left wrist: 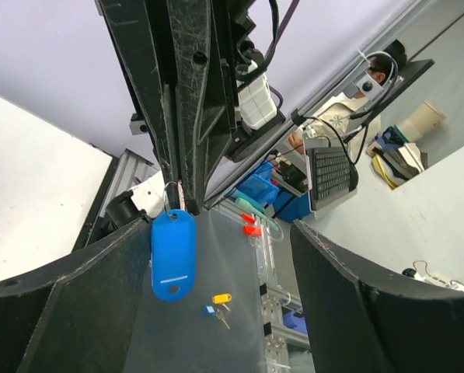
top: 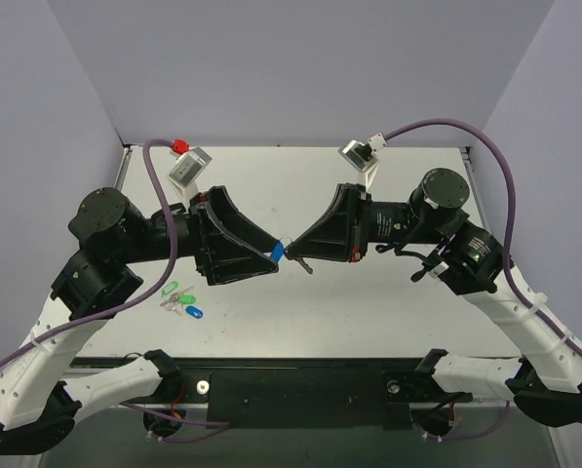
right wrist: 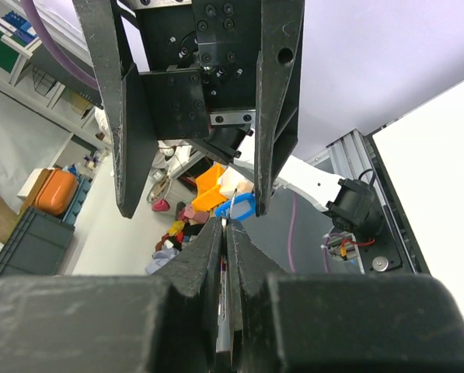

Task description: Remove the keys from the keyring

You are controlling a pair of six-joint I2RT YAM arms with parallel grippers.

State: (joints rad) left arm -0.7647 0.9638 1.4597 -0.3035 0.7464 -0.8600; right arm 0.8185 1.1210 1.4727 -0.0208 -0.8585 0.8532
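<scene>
Both grippers meet tip to tip above the middle of the table. My right gripper (top: 292, 252) (right wrist: 225, 225) is shut, and a thin silver strip, the key (right wrist: 233, 311), is pinched between its fingers. From its tips a thin wire ring (left wrist: 169, 194) runs out, and the keyring's blue oval tag (left wrist: 173, 252) (top: 278, 252) (right wrist: 239, 206) hangs from it. My left gripper (top: 271, 255) (left wrist: 220, 256) is open wide. The tag hangs between its fingers, close to the left one (left wrist: 99, 272), and neither finger touches it.
A bunch of green and dark blue tags (top: 181, 300) lies on the white table (top: 368, 302) near the left arm. A small yellow tag and a blue one with a key (left wrist: 216, 305) show below in the left wrist view. Grey walls stand on three sides.
</scene>
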